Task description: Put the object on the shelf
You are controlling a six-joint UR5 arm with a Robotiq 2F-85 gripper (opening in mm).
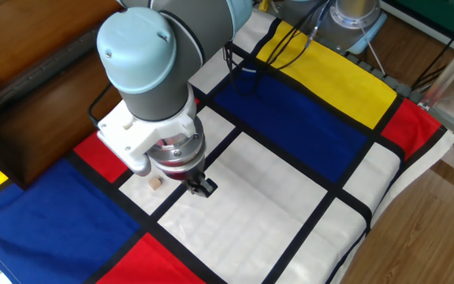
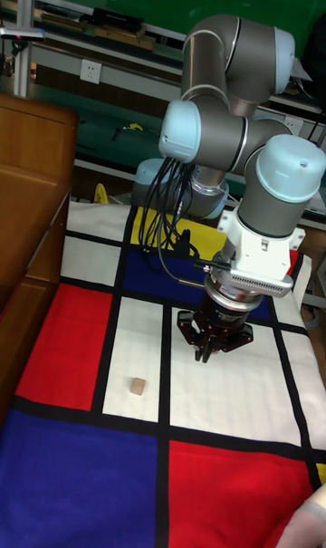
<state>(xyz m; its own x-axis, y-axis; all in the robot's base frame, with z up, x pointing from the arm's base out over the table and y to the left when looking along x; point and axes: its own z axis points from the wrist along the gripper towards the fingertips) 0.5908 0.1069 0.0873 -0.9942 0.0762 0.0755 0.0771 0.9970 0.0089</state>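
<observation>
Fixed view: gripper [image 1: 204, 188] closed, empty, beside the cube [image 1: 155, 183]. We're pre-grasp; next we open, shift toward the cube, descend.

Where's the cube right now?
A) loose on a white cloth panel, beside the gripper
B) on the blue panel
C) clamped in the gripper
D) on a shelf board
A: the cube lies on a white panel of the cloth, apart from the gripper, which holds nothing; the shelf stands off to the side.
</observation>
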